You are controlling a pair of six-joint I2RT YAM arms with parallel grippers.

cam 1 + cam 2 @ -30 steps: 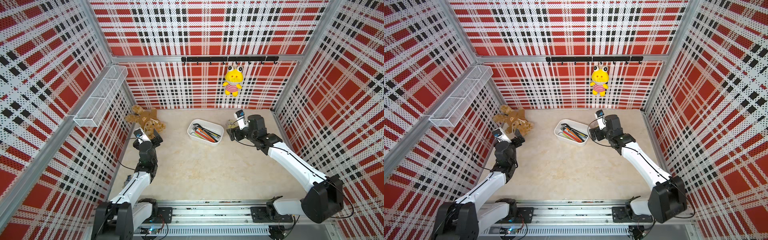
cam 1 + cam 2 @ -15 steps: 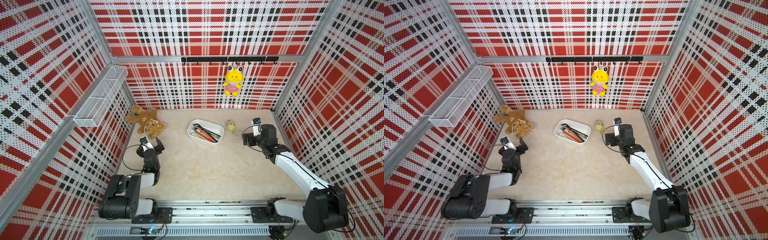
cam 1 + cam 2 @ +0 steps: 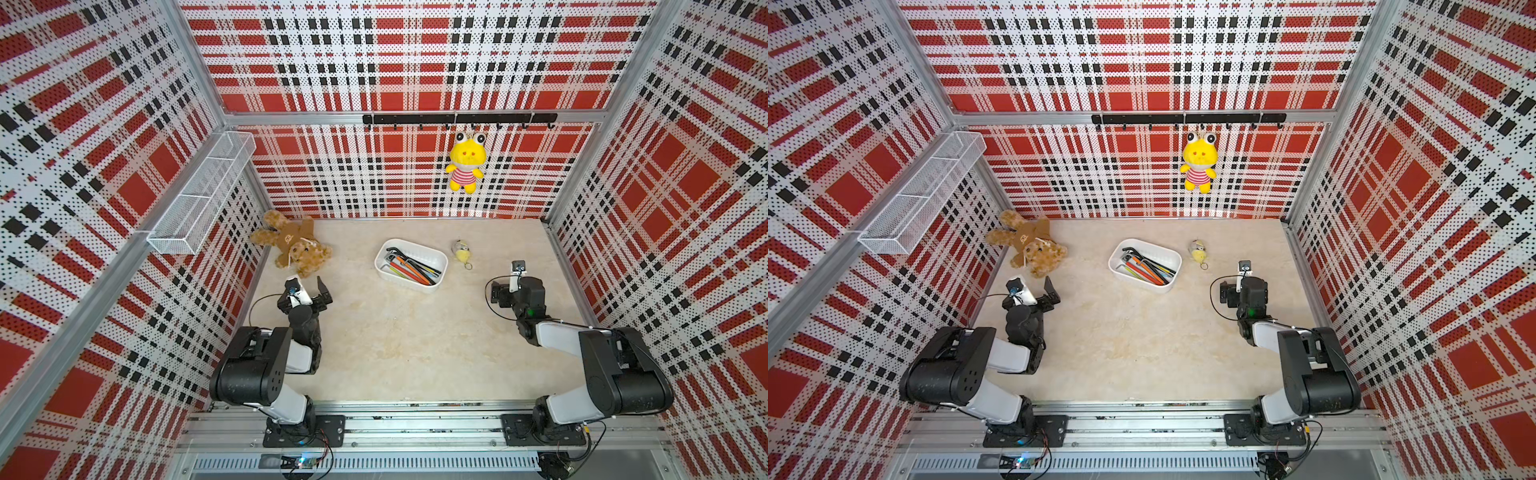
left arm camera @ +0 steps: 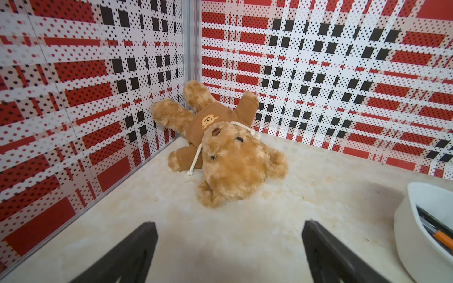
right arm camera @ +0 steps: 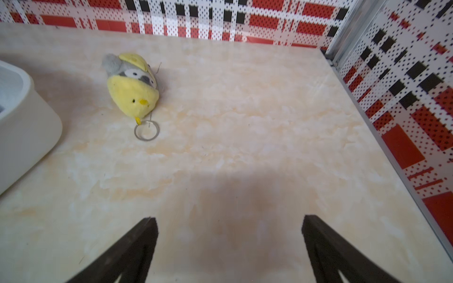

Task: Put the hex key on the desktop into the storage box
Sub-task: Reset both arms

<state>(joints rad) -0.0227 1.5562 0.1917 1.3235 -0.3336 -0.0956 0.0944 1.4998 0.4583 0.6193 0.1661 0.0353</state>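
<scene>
Top views both: storage box (image 3: 422, 252) sits on the counter (image 3: 415, 340) toward the back wall. The hex keys (image 3: 409, 266) are inside it: several black, the rest coloured orange, red and green. They are bundled side by side, with their long axes running along the box's long side. No hex key shows on bare counter anywhere around the box. Which one is the task's key, can't tell.

Left tool (image 4: 229, 222): jaws spread wide, nothing between them, only bare counter under them. It stands off the box on the teddy bear (image 3: 297, 245) side, nearer the arm bases than the box is, and aims at the bear. A box corner with key ends shows at the edge of the left wrist view.

Right tool (image 5: 228, 217): jaws also wide apart and empty. It stands off the box on the side of the chick keychain (image 3: 460, 250), again nearer the bases than the box. The right wrist view catches the box's outer wall, its rim and a bit of its inside.

Both tools are well apart from the box at about the same range, so neither arm is clearly nearer.

Judgement: placing looks done, keys are boxed and both arms are folded low, so no pick is left. If a key had to be re-taken, the grasp would have to close across the shaft, square to the box's long side.
</scene>
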